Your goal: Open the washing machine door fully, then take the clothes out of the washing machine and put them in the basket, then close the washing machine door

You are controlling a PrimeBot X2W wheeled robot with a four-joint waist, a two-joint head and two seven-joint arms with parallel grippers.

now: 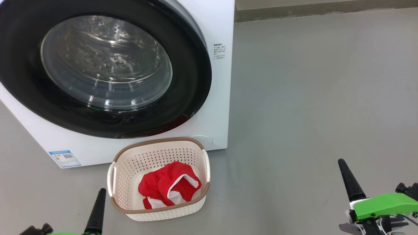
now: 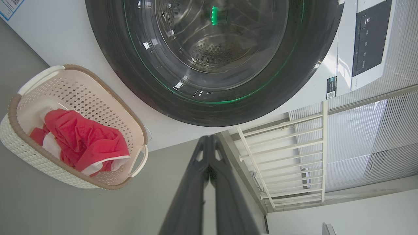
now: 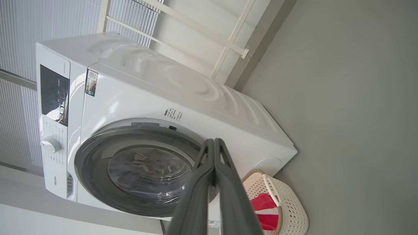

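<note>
The white washing machine (image 1: 222, 58) fills the upper left of the head view, and its round black-rimmed door (image 1: 192, 98) lies flat against the front, shut. Red clothes (image 1: 169, 187) with white trim lie in the cream basket (image 1: 156, 144) on the floor just in front of the machine. At the lower left my left gripper (image 1: 98, 209) points up, shut and holding nothing, just left of the basket. My right gripper (image 1: 349, 179) is shut and holds nothing at the lower right, well away from the basket. The left wrist view shows the door (image 2: 310, 65), the basket (image 2: 19, 137) and the clothes (image 2: 81, 137); the right wrist view shows the machine (image 3: 196, 91), the door (image 3: 94, 169) and the basket (image 3: 294, 212).
Grey floor (image 1: 310, 98) stretches to the right of the machine. A white railing (image 2: 287, 156) and ribbed wall panels stand behind the machine. The control panel (image 3: 54, 94) and a dial (image 3: 50, 144) sit along the machine's top front.
</note>
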